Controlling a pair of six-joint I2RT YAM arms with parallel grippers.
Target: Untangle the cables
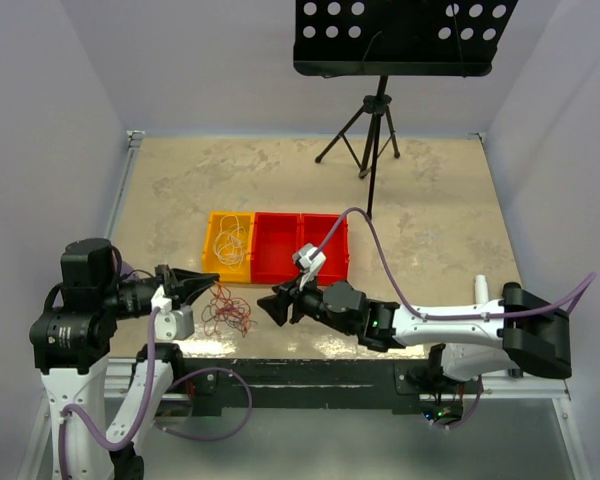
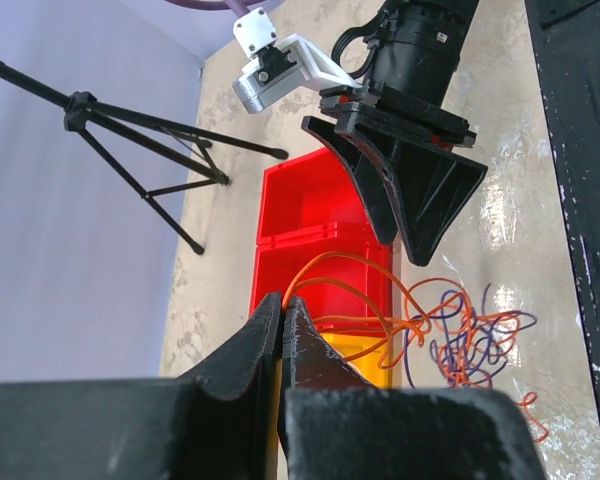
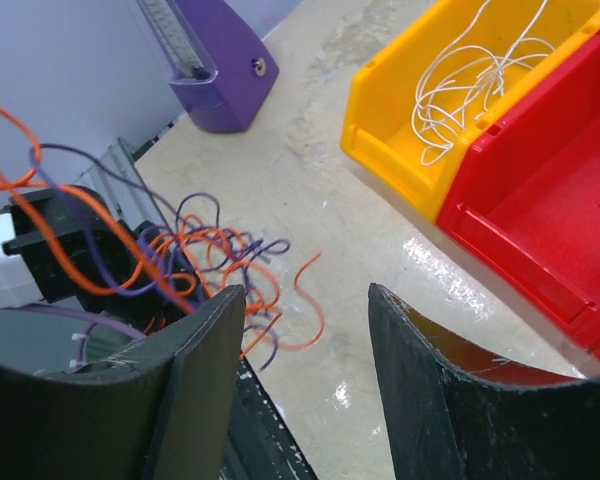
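Mottled beige tabletop (image 1: pixel 430 200), pale lilac walls (image 1: pixel 40 120). Tangled thin orange and purple cables (image 1: pixel 228 312) lie near-left, beside the yellow plastic bin (image 1: pixel 206 262). Left gripper (image 1: pixel 212 283) pinches an orange strand; right gripper (image 1: pixel 278 306) stands open, empty.

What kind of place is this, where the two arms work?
Probably a robot test cell in a lab: plain walls close in a stone-patterned table, with a tripod stand, colored sorting bins and tangled cables.
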